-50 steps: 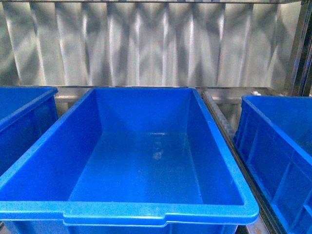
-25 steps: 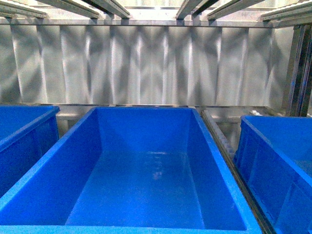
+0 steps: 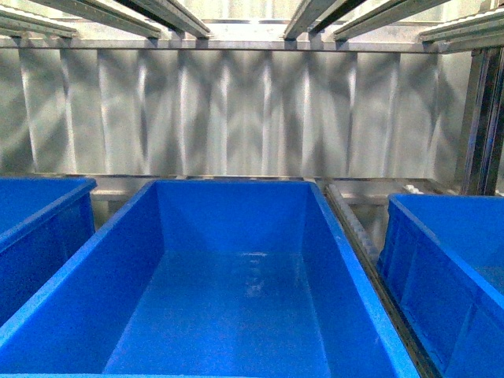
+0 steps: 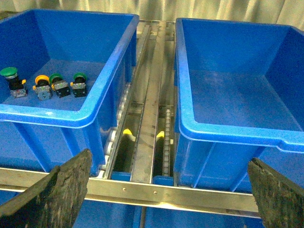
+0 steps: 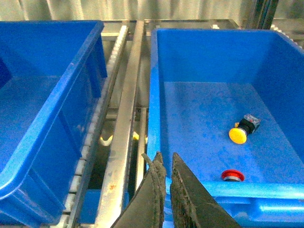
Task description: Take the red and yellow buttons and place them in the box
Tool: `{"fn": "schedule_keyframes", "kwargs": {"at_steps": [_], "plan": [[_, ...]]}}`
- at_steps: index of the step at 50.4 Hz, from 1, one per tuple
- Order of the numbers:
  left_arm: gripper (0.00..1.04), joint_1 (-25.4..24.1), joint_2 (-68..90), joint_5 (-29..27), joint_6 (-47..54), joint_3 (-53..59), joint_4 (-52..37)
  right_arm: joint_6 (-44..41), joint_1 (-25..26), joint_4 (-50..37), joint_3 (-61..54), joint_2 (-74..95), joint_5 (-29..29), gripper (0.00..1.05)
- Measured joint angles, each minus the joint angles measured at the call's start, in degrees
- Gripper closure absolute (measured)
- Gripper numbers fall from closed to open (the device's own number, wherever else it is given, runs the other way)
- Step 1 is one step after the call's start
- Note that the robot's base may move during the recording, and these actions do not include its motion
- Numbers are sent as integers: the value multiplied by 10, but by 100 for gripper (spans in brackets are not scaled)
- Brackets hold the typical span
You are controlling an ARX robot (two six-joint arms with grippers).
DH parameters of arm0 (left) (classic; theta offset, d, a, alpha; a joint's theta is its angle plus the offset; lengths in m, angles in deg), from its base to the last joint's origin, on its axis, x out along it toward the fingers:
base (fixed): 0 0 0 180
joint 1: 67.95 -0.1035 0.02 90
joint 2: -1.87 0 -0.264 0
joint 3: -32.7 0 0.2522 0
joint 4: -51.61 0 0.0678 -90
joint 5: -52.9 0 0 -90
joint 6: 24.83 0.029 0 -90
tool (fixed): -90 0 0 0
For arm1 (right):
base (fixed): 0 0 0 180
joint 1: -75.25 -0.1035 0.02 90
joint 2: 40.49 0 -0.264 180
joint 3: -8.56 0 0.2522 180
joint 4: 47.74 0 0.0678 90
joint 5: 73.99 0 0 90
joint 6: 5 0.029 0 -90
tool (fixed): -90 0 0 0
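While the middle box [image 3: 236,299] is empty, the yellow button [image 5: 239,133] and red button [image 5: 232,175] wait in the right bin [image 5: 156,95]. The left hand [image 4: 161,194] is apart, the right hand [image 5: 167,190] nearly together, holding nothing.

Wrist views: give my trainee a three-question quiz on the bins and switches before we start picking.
1. True or false: the left bin holds three green-capped switches.
2. What cap colours are on the two switches in the right bin?
3. Which gripper has its fingers nearly together: A left, B right?

Key: 1 true. 2 yellow-capped button and red-capped button. 3 B.
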Motion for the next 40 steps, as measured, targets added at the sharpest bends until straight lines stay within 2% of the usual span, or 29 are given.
{"fn": "schedule_keyframes", "kwargs": {"at_steps": [27, 40], "plan": [[8, 0, 0, 0, 0, 0, 0, 0, 0, 98, -68, -165, 0, 101], [8, 0, 0, 0, 0, 0, 0, 0, 0, 118, -78, -211, 0, 101]]}}
